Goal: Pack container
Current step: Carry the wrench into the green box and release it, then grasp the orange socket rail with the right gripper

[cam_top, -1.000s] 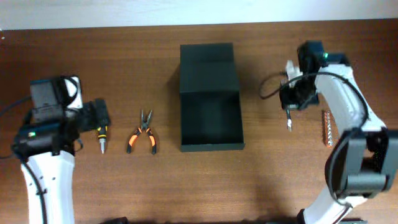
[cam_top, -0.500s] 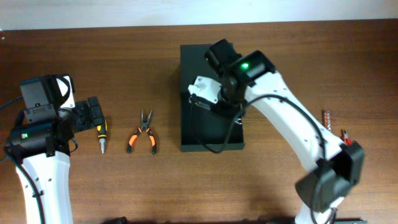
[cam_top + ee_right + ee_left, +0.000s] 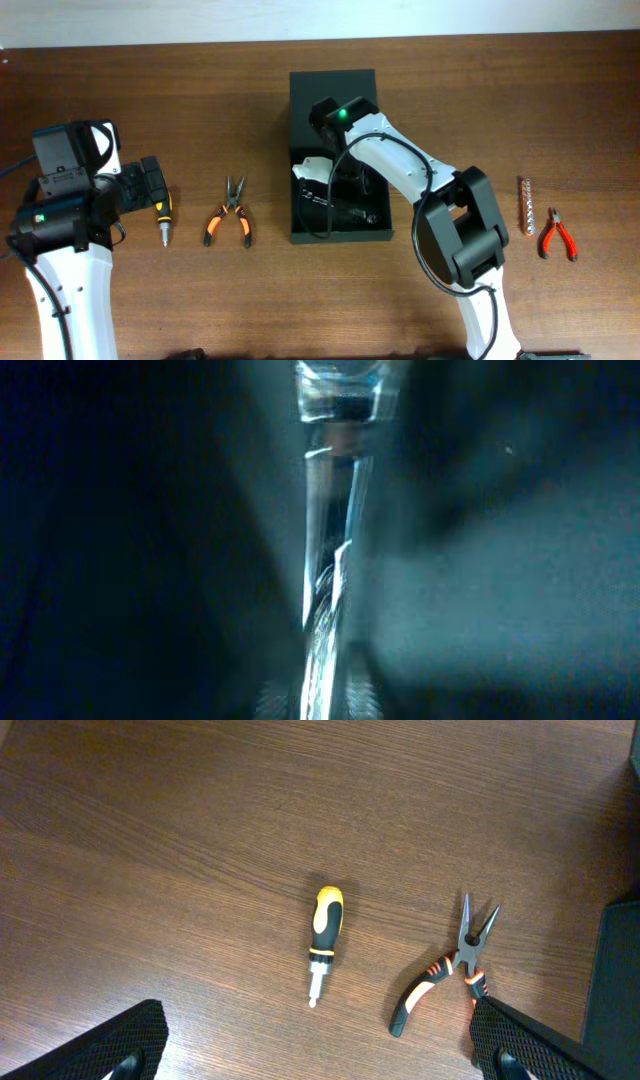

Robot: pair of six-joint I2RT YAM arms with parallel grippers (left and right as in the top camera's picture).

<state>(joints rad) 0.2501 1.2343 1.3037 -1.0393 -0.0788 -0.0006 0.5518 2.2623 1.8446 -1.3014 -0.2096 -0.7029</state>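
The container (image 3: 335, 95), a dark green-black box with its flap lid folded back, lies open in the middle of the table. My right gripper (image 3: 322, 192) reaches down inside it. In the right wrist view the gripper (image 3: 325, 695) is opening around a slim tool with a shiny metal shaft (image 3: 330, 560), seen against the dark interior. My left gripper (image 3: 152, 185) hovers open and empty at the left. In the left wrist view its fingers (image 3: 320, 1048) straddle bare table just short of a yellow-black screwdriver (image 3: 325, 925) and orange-handled pliers (image 3: 455, 975).
The yellow-black screwdriver (image 3: 163, 222) and orange pliers (image 3: 230, 215) lie left of the container. Red-handled pliers (image 3: 555, 235) and a thin metal strip of bits (image 3: 526, 203) lie at the right. Black cable loops from my right arm hang over the box by the right gripper.
My right arm swung from the right side over to the container and lowered the held tool into it. The red pliers came into view. The left arm shifted slightly left.
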